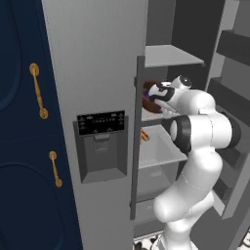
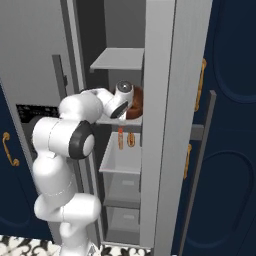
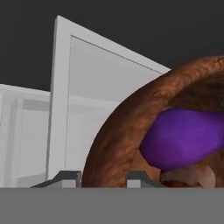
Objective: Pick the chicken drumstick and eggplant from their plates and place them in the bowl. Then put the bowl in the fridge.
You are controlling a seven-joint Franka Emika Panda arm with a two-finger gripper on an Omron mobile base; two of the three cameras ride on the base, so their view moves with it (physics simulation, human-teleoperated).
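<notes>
The dark-brown wooden bowl [image 3: 127,127] sits on a middle shelf inside the open fridge [image 1: 97,63]; it also shows as a brown curve past the hand in the left base view [image 1: 148,99] and the right base view [image 2: 136,102]. Inside it lie the purple eggplant [image 3: 183,138] and, below that, the pale brown chicken drumstick [image 3: 188,177]. My gripper [image 3: 103,178] straddles the bowl's near rim, one fingertip on each side, and the rim fills the gap. Whether the fingertips still press it is unclear. The plates are out of view.
A grey shelf [image 1: 171,54] hangs above the bowl. The shelf below carries small orange items [image 2: 125,139]. The fridge's open door with its racks [image 1: 234,102] stands to the right of the arm. Navy cabinets with gold handles [image 1: 38,90] flank the fridge.
</notes>
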